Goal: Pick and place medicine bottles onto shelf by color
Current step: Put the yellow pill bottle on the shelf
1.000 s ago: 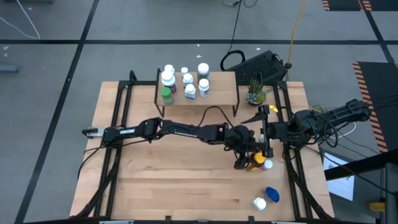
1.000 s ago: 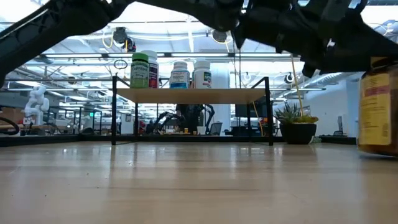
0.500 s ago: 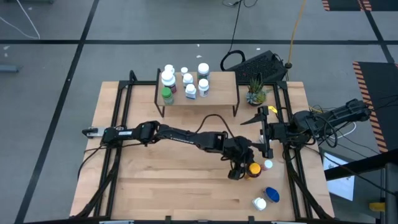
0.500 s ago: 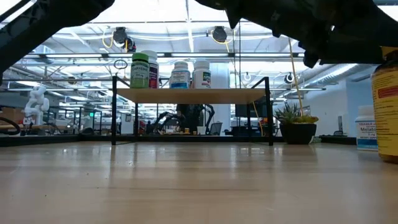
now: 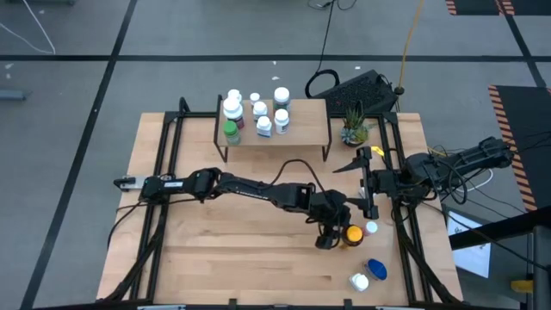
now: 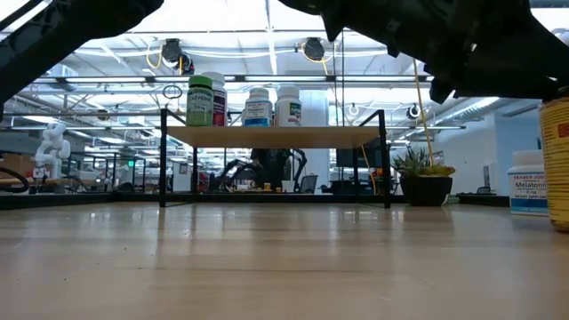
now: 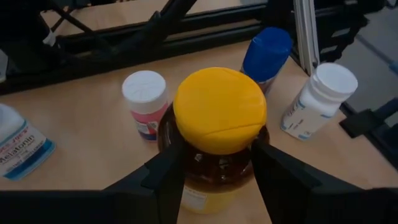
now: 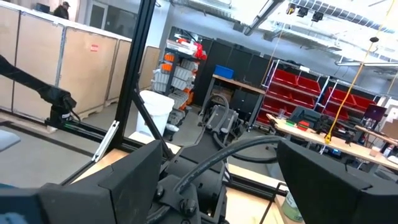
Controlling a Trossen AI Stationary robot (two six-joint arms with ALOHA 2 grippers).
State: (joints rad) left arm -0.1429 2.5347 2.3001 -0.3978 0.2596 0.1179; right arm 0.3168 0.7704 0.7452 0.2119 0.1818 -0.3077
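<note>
An amber medicine bottle with a yellow cap [image 7: 219, 111] stands upright on the table's right half [image 5: 351, 233], at the right rim of the low view [image 6: 557, 160]. My left gripper [image 7: 214, 171] reaches down to it from the left and is shut on it. Around it stand a pink-labelled bottle [image 7: 144, 102], a blue one [image 7: 266, 53], a white one [image 7: 317, 99] and a Melatonin bottle [image 6: 528, 182]. The shelf [image 5: 301, 131] at the far edge carries several bottles [image 5: 258, 112]. My right gripper [image 5: 365, 183] hangs open above the right side. My left gripper pinches the amber bottle's shoulder [image 7: 169, 140], just under the yellow cap, between its two fingers [image 7: 264, 165], one on each side. The fingers slant down from the table's left. The bottle stands upright with its base on the table.
A potted plant [image 5: 353, 129] stands right of the shelf. A green bottle [image 6: 201, 100] is at the shelf's left end. A black frame rail [image 5: 405, 250] runs along the table's right edge. Bare wood lies across the table's near left.
My left gripper has moved toward the table's near edge and tipped further down over the amber bottle. In the low view the amber bottle has shifted toward the picture's right and uncovered the Melatonin bottle behind it.
</note>
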